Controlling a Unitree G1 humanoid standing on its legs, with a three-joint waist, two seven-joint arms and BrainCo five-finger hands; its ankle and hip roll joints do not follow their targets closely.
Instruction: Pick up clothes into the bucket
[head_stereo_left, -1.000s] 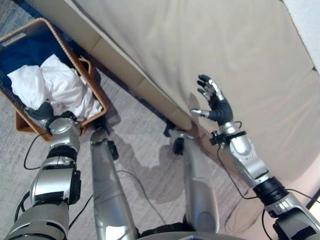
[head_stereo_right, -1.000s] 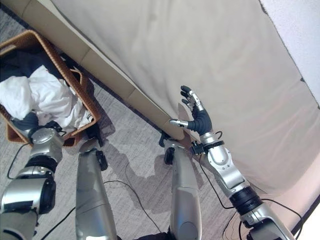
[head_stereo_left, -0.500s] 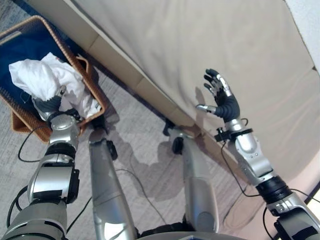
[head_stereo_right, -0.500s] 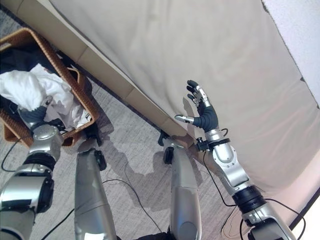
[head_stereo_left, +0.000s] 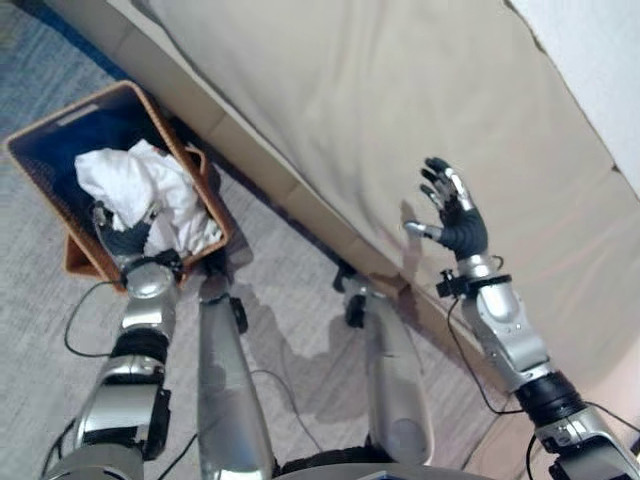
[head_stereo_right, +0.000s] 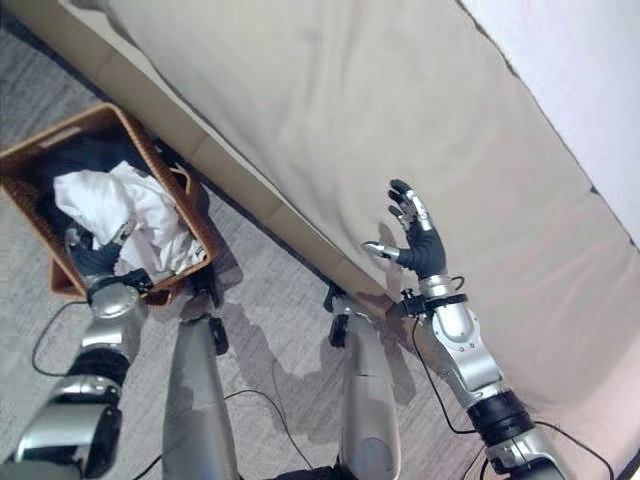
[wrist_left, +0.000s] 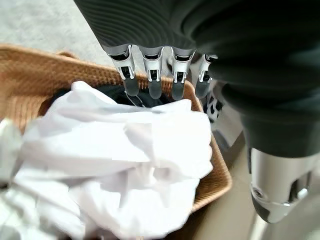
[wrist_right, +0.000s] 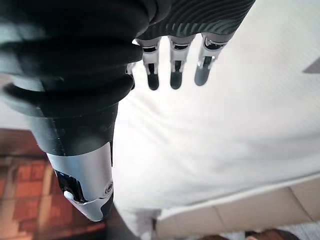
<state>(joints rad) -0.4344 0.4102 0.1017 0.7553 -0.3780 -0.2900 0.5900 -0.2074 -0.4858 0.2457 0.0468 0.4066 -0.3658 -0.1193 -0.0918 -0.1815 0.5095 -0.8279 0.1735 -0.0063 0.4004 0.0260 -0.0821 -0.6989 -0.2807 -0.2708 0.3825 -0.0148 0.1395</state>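
White clothes (head_stereo_left: 150, 190) now lie loose in the basket (head_stereo_left: 60, 135); left robot hand (head_stereo_left: 125, 238) has let go, fingers spread above them. Right robot hand (head_stereo_left: 455, 215) stays spread over the bed (head_stereo_left: 330, 90). Drop looks done.

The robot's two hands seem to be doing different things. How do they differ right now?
The left hand is low, over the wicker basket, right at the white clothes piled inside; the right hand is raised above the beige bed, away from any clothing. The left hand's fingers point into the basket; the right hand's fingers point forward and slightly down, spread apart. What they share: both hands are open, with straight fingers, and hold nothing.
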